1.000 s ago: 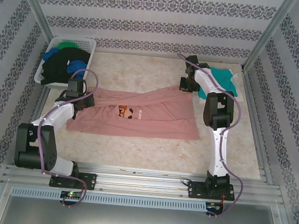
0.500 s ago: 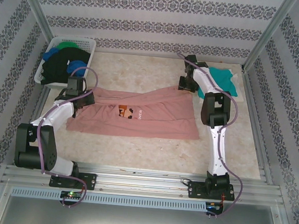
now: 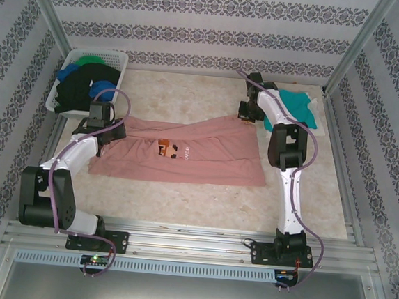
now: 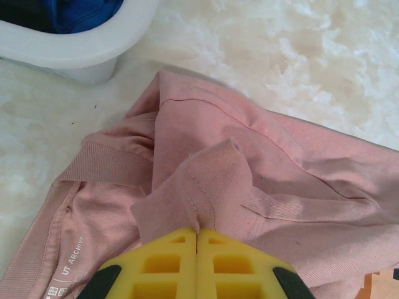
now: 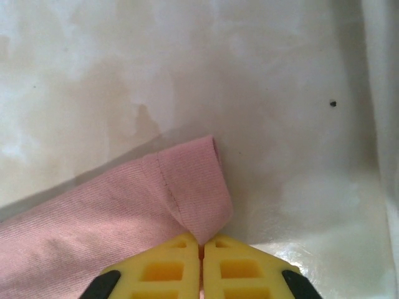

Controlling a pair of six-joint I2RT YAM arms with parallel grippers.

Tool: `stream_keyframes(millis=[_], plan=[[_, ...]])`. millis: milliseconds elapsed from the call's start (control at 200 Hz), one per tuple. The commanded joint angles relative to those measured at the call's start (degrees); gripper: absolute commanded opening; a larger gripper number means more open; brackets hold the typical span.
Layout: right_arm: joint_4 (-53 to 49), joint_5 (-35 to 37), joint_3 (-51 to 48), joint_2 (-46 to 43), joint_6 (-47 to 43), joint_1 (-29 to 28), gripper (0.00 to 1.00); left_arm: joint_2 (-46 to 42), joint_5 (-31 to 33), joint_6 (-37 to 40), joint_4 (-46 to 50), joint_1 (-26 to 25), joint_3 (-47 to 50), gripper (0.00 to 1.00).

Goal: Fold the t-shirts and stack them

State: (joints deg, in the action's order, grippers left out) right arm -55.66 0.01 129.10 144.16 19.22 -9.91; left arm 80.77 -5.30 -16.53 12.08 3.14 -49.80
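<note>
Left gripper (image 4: 197, 233), right gripper (image 5: 201, 244) clenched on salmon-pink t-shirt (image 3: 185, 155) edges, likely stretching it flat beside white basket (image 3: 99, 52) for folding.

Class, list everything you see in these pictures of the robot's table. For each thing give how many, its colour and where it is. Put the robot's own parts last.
pink t-shirt: one, salmon pink with a small brown chest print, spread across the middle of the table
teal t-shirt: one, teal, bunched at the far right corner
basket: one, white, far left corner
clothes in the basket: number unclear, black, blue and green, heaped together
table: one, pale and marbled, under everything
left hand: one, yellow, shut on a fold at the pink t-shirt's left end
right hand: one, yellow, shut on the pink t-shirt's far right corner
</note>
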Motion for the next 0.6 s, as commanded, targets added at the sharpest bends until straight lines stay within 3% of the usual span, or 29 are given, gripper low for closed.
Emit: stream_keyframes(millis=[0,385,595], plan=[[-1.83,2.58,-0.78,-5.72,-1.41,-0.63,0.05,-2.28,1.28,1.18,0.82,0.56,-1.49,0.00],[-2.64,4.47,-2.96,-12.06,-3.39,-0.26,0.08,-1.20,-1.51,3.43,2.08,0.55,-9.54,0.00],[-2.07,1.11,-4.52,-14.19,-3.94,0.10,0.05,-1.52,-1.67,4.57,1.93,0.55,-9.55,0.00]])
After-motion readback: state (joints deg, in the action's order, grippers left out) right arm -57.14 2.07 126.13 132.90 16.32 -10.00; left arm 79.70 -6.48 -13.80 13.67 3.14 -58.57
